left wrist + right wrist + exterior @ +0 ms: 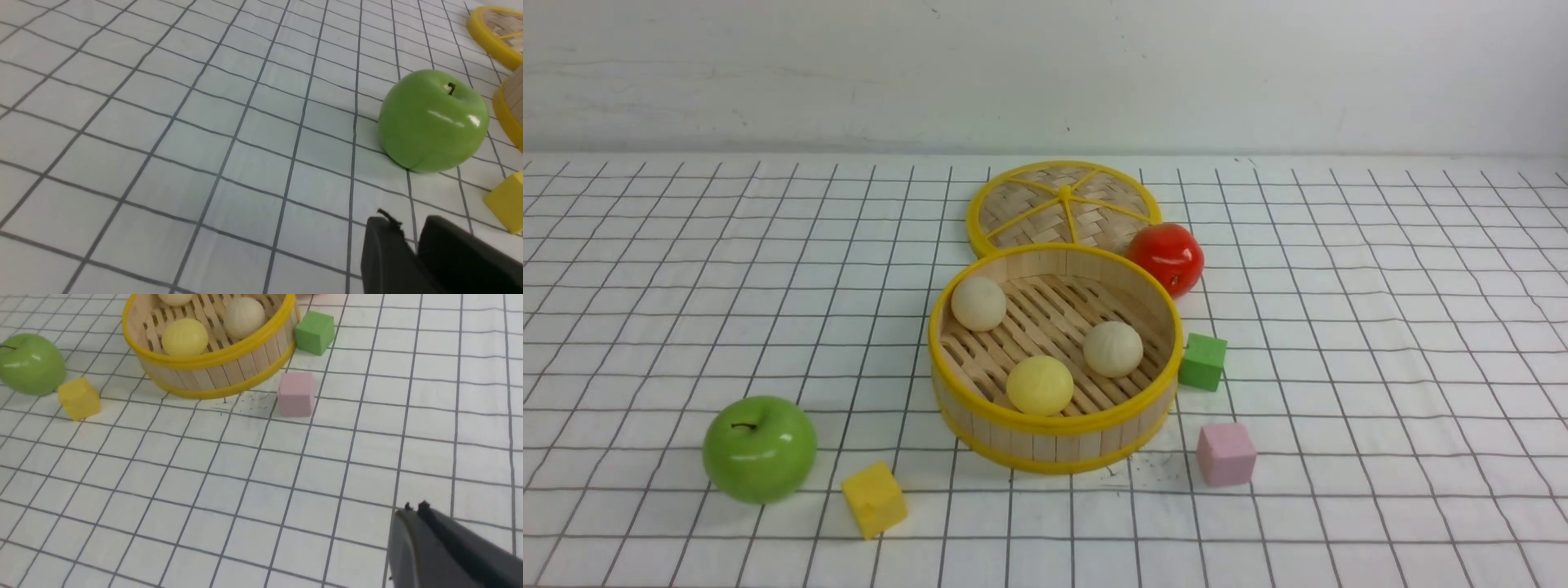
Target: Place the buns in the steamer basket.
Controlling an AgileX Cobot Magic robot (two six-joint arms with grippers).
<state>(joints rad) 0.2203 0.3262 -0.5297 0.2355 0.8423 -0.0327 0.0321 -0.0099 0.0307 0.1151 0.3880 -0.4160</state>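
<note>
The steamer basket [1054, 445] stands at the middle of the table and holds all three buns. One cream bun [978, 303] lies at its far left, another cream bun [1112, 349] at its right, and the pale yellow bun [1040, 385] at its front. The right wrist view shows the basket [216, 375] with the yellow bun [184, 336] and a cream bun [244, 311] inside. My right gripper [416, 508] is shut on nothing, over bare cloth well short of the basket. My left gripper [410, 228] hangs near the apple, its fingers a narrow gap apart and empty. Neither arm shows in the front view.
A green apple [759, 448] and a yellow cube [874, 499] lie front left of the basket. A pink cube [1226, 454] and a green cube [1202, 361] lie to its right. The woven lid [1063, 204] lies behind it, beside a red tomato [1166, 258].
</note>
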